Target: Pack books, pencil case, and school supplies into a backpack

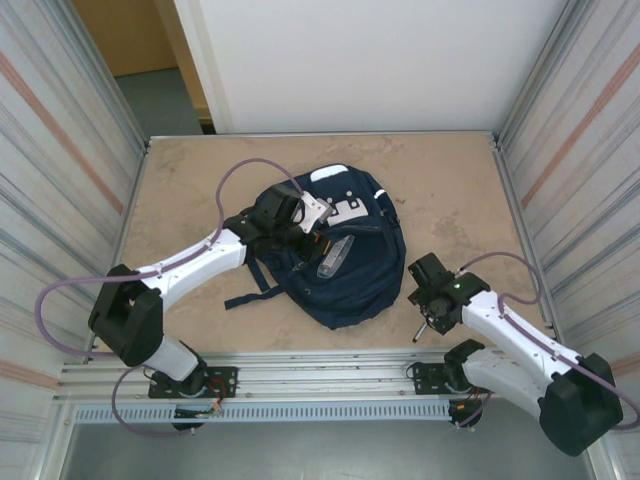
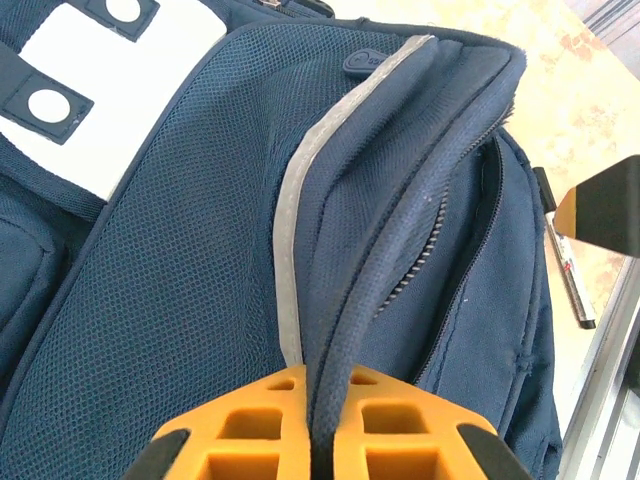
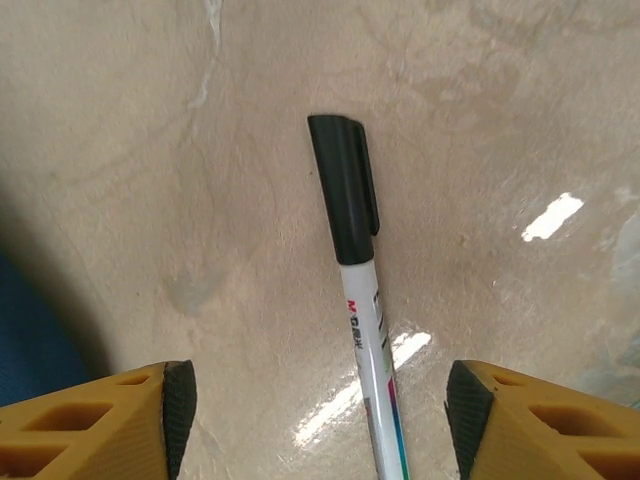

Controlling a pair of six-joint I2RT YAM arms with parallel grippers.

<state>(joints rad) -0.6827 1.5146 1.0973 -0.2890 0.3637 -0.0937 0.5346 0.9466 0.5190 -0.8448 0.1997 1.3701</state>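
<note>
The navy backpack lies flat mid-table, white patches towards the far side, with a thin light stripe beside its unzipped opening. My left gripper is shut on the dark corded rim of that opening, at the backpack's upper left. To the right of the backpack a marker pen with a black cap and white barrel lies on the table. My right gripper hangs low over it, open, one finger on each side and neither touching it. The books are out of view; the pencil case shows in the backpack's opening.
The marker lies close to the backpack's right side and near the table's front rail. Striped curtains close in the left and right sides. Bare tabletop lies beyond and to the right of the backpack.
</note>
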